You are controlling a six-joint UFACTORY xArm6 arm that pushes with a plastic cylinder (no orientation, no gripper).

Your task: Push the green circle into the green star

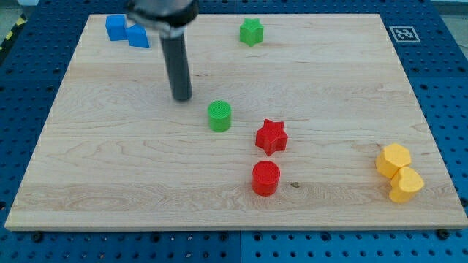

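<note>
a: camera view first. wooden board [307,73] on a blue perforated table [450,88], with a black-and-white marker tag [404,33] at the board's top right corner. where's my tip?

b: my tip [182,98] down on the board, left of centre, up and to the view's left of the green circle [219,116]. near it, but apart, with a strip of bare wood between. no gripper on this rig, just the dark rod, so nothing to call apart or together.

a: and the green star?

b: green star [251,31] near the view's top edge, a little right of the circle's column, well apart from the circle. only bare wood between the two.

a: anything crowding the circle?

b: red star [271,136] just below and to the view's right of the circle, close but not touching. red circle [265,178] lower again, beneath the red star. both on the far side from the green star, not on the line toward it.

a: the rest?

b: two blue blocks [125,31] touching at the top left, partly behind the rod's dark upper housing, shapes hard to make out. two yellow blocks [398,172], a hexagon and a heart, pressed together at the lower right edge. all well clear of the green pair
</note>
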